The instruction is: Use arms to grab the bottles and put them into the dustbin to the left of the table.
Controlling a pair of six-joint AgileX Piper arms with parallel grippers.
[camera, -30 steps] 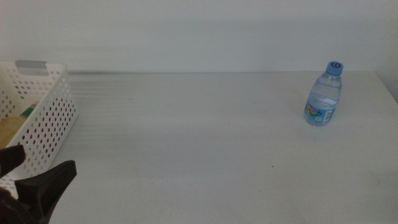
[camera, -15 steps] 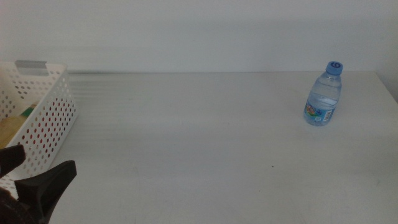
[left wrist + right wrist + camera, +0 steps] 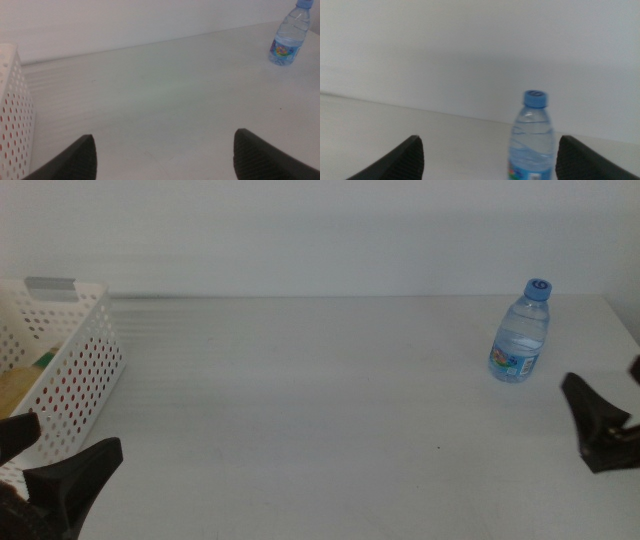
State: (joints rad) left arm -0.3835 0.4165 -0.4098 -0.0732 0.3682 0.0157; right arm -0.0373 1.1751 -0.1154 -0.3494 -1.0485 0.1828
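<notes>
Water bottle (image 3: 522, 333) stood upright; right gripper (image 3: 612, 412) gaped just beside it, left gripper (image 3: 45, 456) released beside the dustbin (image 3: 78, 370).

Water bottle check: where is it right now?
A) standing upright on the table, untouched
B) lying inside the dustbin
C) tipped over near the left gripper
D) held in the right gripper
A: the water bottle stands cap-up on the table, with the open right gripper beside it, not touching.
</notes>
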